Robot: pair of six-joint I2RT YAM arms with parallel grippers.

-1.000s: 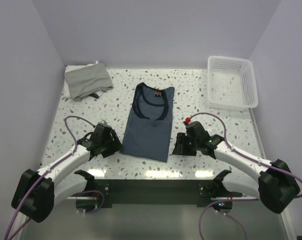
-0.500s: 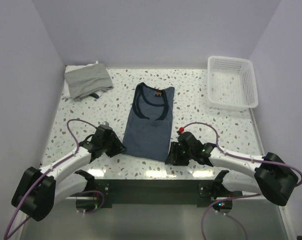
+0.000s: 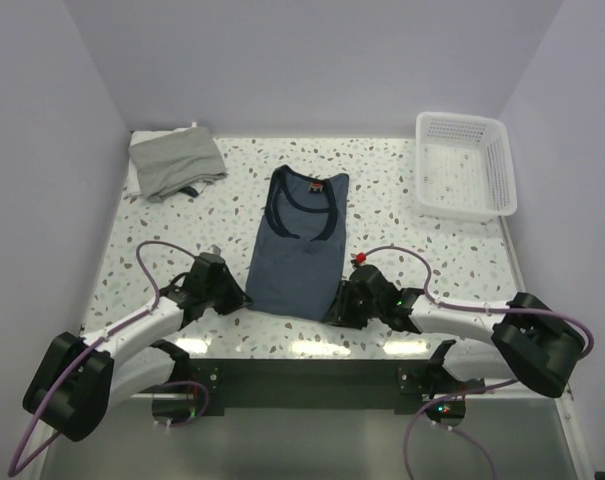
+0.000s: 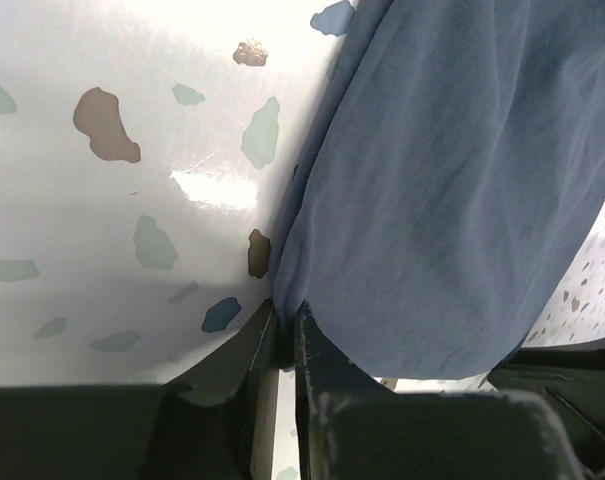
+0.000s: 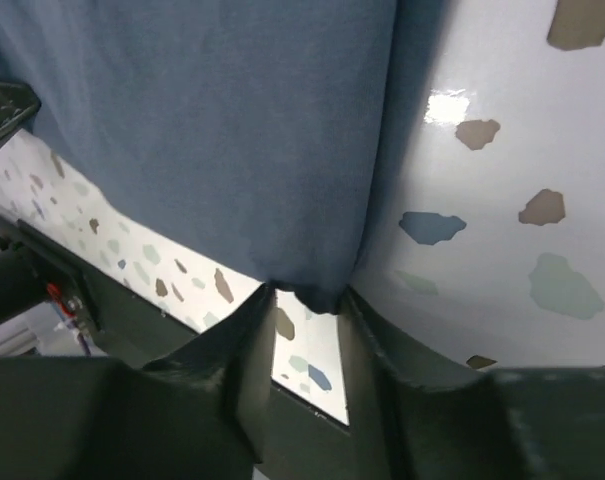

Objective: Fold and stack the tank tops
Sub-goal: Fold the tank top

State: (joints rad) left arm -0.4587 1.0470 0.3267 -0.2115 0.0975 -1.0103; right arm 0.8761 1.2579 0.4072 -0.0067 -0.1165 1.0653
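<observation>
So the navy tank top [image 3: 297, 255] lies mid-frame, left gripper [image 4: 284, 315] pinching its lower-left corner, right gripper [image 5: 310, 300] jaws apart around the lower-right one; at least three tops total, grey tank top [image 3: 177, 163] upper left.

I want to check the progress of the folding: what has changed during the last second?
Both arms moved inward to the near corners of the navy top. The left hand closed on the left corner; the right hand narrowed around the right corner but is not shut yet. The grey top and basket stayed in place.
</observation>
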